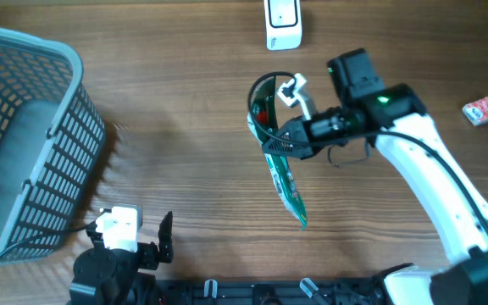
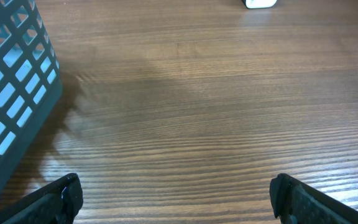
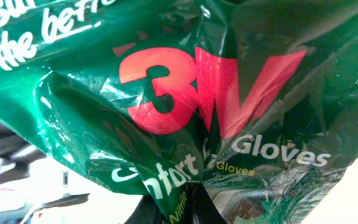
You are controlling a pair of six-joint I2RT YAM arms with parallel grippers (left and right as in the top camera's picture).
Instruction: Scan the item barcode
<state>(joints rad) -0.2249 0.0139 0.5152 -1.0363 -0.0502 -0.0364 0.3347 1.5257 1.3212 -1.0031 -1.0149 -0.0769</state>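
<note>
Right jaws: the right gripper (image 1: 288, 138) is pressed together on the crumpled upper part of the green glove packet (image 1: 285, 180).
Glove packet: caught in the right jaws, its long end trailing from them towards the robot's base.
Left jaws: the left gripper (image 2: 179, 198) is spread wide, with only bare table (image 1: 185, 110) between the fingers.
Basket (image 1: 24, 127): grey, just left of the left jaws.
White device (image 1: 283, 24): beyond the right jaws, at the far edge.
Red packet (image 1: 487, 110): well right of the right jaws.

I'm seeing a green pack (image 3: 61, 118) filling nearly the whole frame, crumpled and glossy, its red logo (image 3: 160, 87) facing me, white lettering (image 3: 281, 152) below it, the film bunching at bottom centre.
</note>
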